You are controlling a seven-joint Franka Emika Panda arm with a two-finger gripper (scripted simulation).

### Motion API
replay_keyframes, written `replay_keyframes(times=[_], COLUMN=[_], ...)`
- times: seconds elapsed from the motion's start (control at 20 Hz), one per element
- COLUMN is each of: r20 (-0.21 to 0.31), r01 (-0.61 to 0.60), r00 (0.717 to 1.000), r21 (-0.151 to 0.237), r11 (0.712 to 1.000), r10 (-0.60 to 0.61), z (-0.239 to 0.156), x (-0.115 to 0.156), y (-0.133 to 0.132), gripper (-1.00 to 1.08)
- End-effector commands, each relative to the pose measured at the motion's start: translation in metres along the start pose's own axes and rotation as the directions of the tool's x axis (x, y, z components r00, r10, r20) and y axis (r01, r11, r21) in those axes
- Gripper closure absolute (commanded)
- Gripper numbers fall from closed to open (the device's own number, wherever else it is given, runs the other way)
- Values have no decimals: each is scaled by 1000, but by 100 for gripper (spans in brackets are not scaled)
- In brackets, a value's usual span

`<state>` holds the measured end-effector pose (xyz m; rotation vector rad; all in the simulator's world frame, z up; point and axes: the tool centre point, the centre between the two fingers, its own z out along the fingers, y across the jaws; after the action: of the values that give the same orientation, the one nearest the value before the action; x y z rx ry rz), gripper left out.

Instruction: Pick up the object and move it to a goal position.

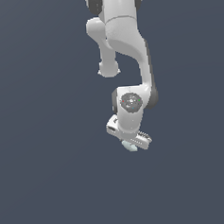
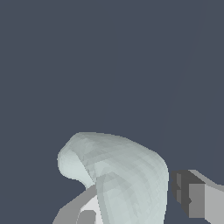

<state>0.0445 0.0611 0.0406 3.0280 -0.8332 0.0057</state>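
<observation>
Contact with the lump looks made or very nearly made. In the wrist view the pale mint lump fills the space between the two fingers, one grey pad showing on each side of it; one finger sits partly behind the lump and seems to touch it, while a thin dark gap shows beside the other pad. Whether the gripper is already pinching the lump or is a shade short of closing cannot be told from these pictures.

In the exterior view the arm hangs down over a plain dark blue-grey ground, and only a small pale sliver of the lump peeks out just under the hand. No goal marker shows in either view.

Judged from this, the step in hand is the grasp itself. The next move calls for a firm squeeze on the curved sides, which may slip, then a steady lift toward the goal.
</observation>
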Motion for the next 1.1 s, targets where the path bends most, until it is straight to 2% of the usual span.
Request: replay_keyframes(times=[0.0,0.5,1.05], r20=[4,0,2], r01=[5,0,1], r00=[1000,1000,1000], r21=[0,0,1], r11=[1000,1000,1000], r10=[-5,0,-1], z=[2,-10,-54], x=[-3,-8,-41], y=[-3,7,38], gripper=[108,108,108])
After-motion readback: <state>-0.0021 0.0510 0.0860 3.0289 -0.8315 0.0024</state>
